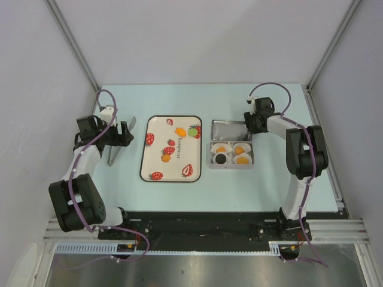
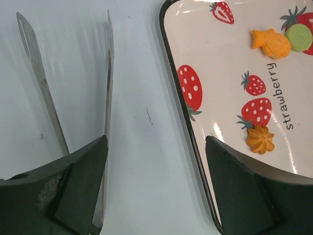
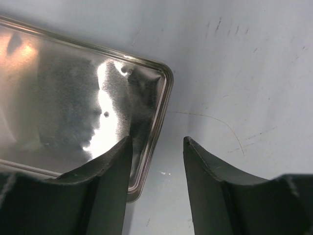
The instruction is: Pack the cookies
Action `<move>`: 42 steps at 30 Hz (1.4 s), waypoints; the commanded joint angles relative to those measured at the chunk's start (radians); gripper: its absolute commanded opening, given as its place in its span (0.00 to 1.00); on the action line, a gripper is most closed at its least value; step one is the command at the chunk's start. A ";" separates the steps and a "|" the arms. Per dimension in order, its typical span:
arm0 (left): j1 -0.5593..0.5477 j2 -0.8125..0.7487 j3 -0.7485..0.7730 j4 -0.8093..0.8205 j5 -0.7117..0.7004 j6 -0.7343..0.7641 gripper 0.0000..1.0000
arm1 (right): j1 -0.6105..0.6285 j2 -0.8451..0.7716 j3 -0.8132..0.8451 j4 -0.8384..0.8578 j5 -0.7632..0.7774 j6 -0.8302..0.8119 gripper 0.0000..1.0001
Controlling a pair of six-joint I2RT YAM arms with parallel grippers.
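Note:
The cookies sit in white paper cups inside a small metal tin (image 1: pixel 209 155): three orange cookies (image 1: pixel 242 149) and one black cookie (image 1: pixel 221 158). The tin's shiny lid (image 1: pixel 227 130) lies flat just behind it. My right gripper (image 1: pixel 248 122) is low at the lid's right end, open and holding nothing. In the right wrist view the lid (image 3: pixel 63 98) has its rim between the jaws of the right gripper (image 3: pixel 157 141), close to the left finger. My left gripper (image 1: pixel 125 134) hangs open and empty between metal tongs (image 1: pixel 114 154) and the tray (image 1: pixel 143 149).
The strawberry-print tray (image 2: pixel 220 49) carries an orange fish-shaped piece (image 2: pixel 269 43), a green disc (image 2: pixel 298 36) and an orange flower-shaped piece (image 2: pixel 260 139). The tongs (image 2: pixel 41 83) lie on the table left of the left gripper (image 2: pixel 156 142), one blade under its left finger.

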 commanded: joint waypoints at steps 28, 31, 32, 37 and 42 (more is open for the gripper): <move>-0.007 -0.017 0.002 0.046 0.005 -0.004 0.85 | 0.008 0.135 0.148 -0.106 -0.097 -0.016 0.31; -0.007 -0.018 0.002 0.046 0.002 -0.004 0.85 | 0.005 0.149 0.162 -0.123 -0.114 -0.018 0.28; -0.007 -0.018 0.001 0.044 0.002 -0.004 0.85 | 0.003 0.150 0.162 -0.122 -0.115 -0.019 0.27; -0.007 -0.023 -0.001 0.043 0.002 -0.004 0.85 | 0.003 0.156 0.168 -0.130 -0.108 -0.024 0.25; -0.006 -0.032 -0.004 0.036 0.013 -0.003 0.85 | 0.003 0.165 0.169 -0.131 -0.088 -0.025 0.20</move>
